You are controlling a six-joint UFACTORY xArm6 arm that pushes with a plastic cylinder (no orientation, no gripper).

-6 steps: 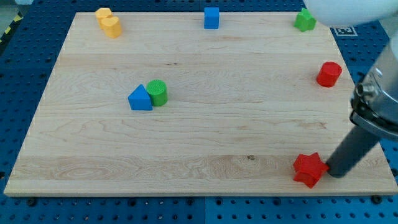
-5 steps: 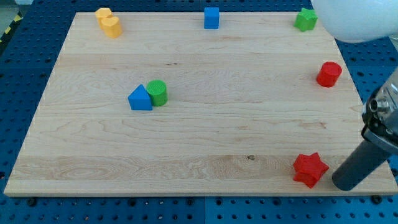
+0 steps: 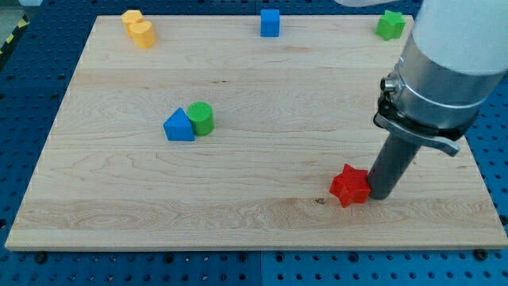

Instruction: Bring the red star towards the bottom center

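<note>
The red star (image 3: 349, 186) lies on the wooden board (image 3: 254, 230), right of centre in the lower part of the view. My tip (image 3: 379, 195) stands right against the star's right side, touching it. The rod rises from there up and to the right into the arm's grey body, which covers the board's right part.
A blue triangle (image 3: 178, 125) and a green cylinder (image 3: 201, 118) sit together at the left middle. Yellow blocks (image 3: 138, 28) lie at the top left, a blue cube (image 3: 270, 22) at the top centre, a green star (image 3: 389, 25) at the top right.
The red star has slid left and slightly up from near the bottom right. My tip moved with it, from the star's right near the board's edge. The red cylinder is now hidden by the arm.
</note>
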